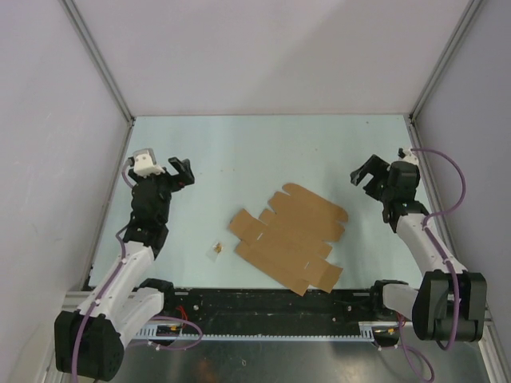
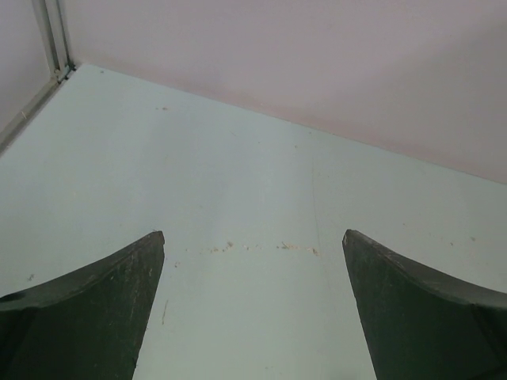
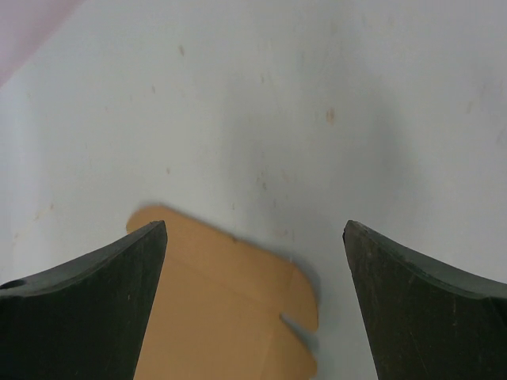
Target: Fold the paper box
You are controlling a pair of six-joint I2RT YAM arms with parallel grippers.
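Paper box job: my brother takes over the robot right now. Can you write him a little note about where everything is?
Left gripper: open, empty, over the left side of the table.
Right gripper: open, empty, over the right side, not touching the cardboard.
Paper box: a flat, unfolded sheet lying mid-table between the arms, nearer the right gripper.
Done: nothing folded yet.
Left: all the folding, every flap and tab.

No readable text, labels or nos. anywhere in these views.
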